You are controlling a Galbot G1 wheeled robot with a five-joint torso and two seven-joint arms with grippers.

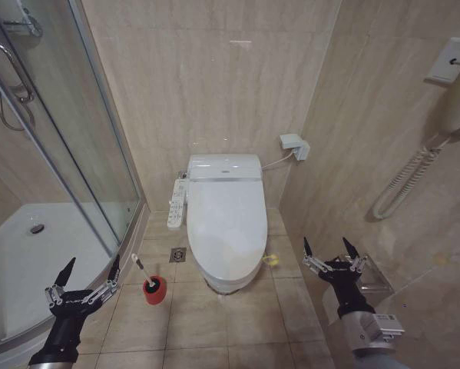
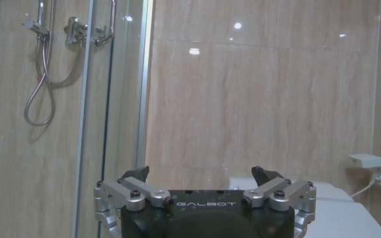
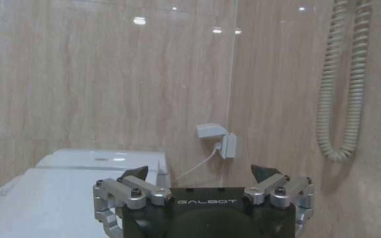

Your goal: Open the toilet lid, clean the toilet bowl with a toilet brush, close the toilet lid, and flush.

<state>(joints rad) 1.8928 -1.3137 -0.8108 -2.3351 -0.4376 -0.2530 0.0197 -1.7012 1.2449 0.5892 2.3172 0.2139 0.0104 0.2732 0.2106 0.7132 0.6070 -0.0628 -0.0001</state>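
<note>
While toilet lid [image 1: 223,219] lies shut, glossy white | left tool [image 1: 90,276] spread, empty | right tool [image 1: 331,251] spread, empty

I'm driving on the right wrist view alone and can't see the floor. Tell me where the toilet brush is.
Observer: The toilet brush stands in its red holder cup on the floor tiles, on the toilet's left side.
Operator: Report the lid's state.
Observer: The toilet lid is down, covering the toilet bowl.
Operator: Give me the left arm.
Observer: The left gripper is low by the shower's glass door, fingers spread, holding nothing.
Operator: And my own gripper from above.
Observer: The right gripper is to the toilet's right, open and empty.
</note>
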